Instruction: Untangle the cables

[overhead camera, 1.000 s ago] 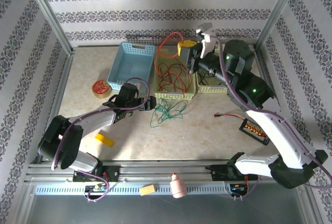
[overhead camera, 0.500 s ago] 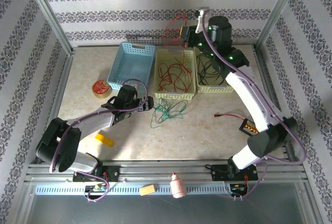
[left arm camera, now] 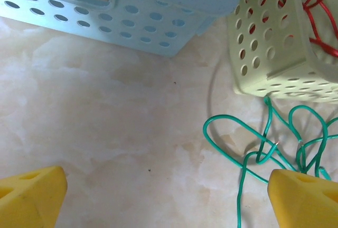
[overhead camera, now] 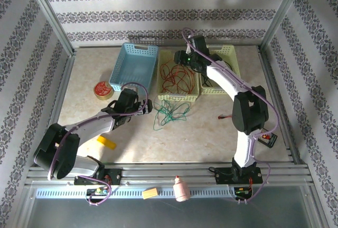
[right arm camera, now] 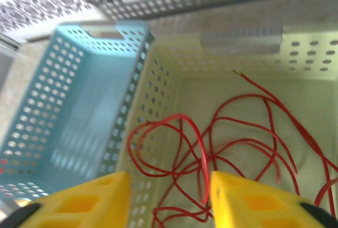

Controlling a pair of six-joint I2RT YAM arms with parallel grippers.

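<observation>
The red cable [overhead camera: 177, 77] lies in loose loops inside the pale yellow-green middle basket [overhead camera: 178, 97]. My right gripper [overhead camera: 183, 59] hangs over that basket's far end. In the right wrist view its yellow fingers [right arm camera: 248, 201] stand apart around a loop of the red cable [right arm camera: 195, 133], which passes close to the right finger without being pinched. Black cables [overhead camera: 211, 80] lie in the right-hand basket [overhead camera: 228, 54]. The green cable [overhead camera: 169, 113] is tangled on the table in front of the middle basket. My left gripper [overhead camera: 143, 107] is wide open just left of the green cable [left arm camera: 248, 154].
A blue basket [overhead camera: 134, 65] stands left of the middle basket. A round red tin [overhead camera: 102, 89] and a yellow block [overhead camera: 106, 142] lie on the left. A black device [overhead camera: 268, 138] with a short red lead [overhead camera: 229, 116] sits at the right.
My right arm has swung down and left from high above the baskets to just over the middle one. Its jaws have opened and the red cable has dropped in. The left arm barely moved.
</observation>
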